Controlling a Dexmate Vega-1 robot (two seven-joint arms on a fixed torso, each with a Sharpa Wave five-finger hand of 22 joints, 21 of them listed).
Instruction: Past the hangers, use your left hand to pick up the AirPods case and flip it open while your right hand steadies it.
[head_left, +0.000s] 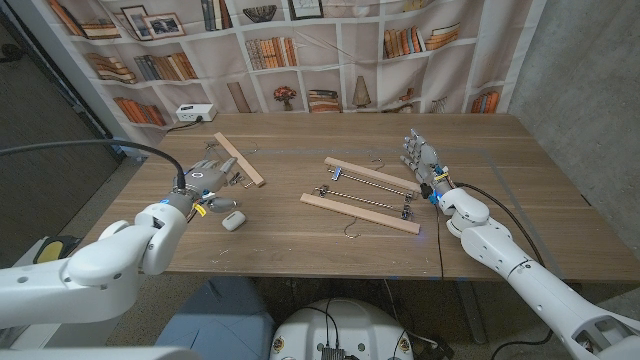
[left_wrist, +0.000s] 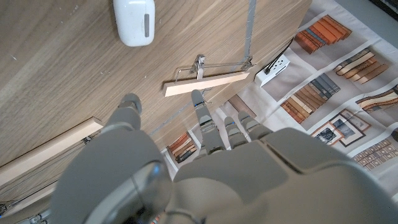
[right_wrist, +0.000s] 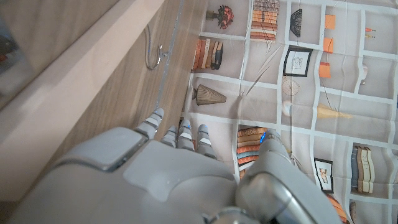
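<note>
The AirPods case (head_left: 232, 221) lies on the table (head_left: 520, 200), just beside my left hand (head_left: 203, 182), which hovers empty with fingers apart. My right hand (head_left: 421, 160) waits beyond the two wooden hangers (head_left: 362, 201), fingers straight, holding nothing. The third hanger (head_left: 240, 158) lies near my fingers; a careless reach could snag it or nudge the smooth case away.

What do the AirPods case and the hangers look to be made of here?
AirPods case: seemingly smooth white plastic, glossy, with rounded corners and a soft sheen in the left wrist view. Hangers: pale, matte wooden bars with visible grain, carrying thin metal clips and a wire hook that glint grey.
</note>
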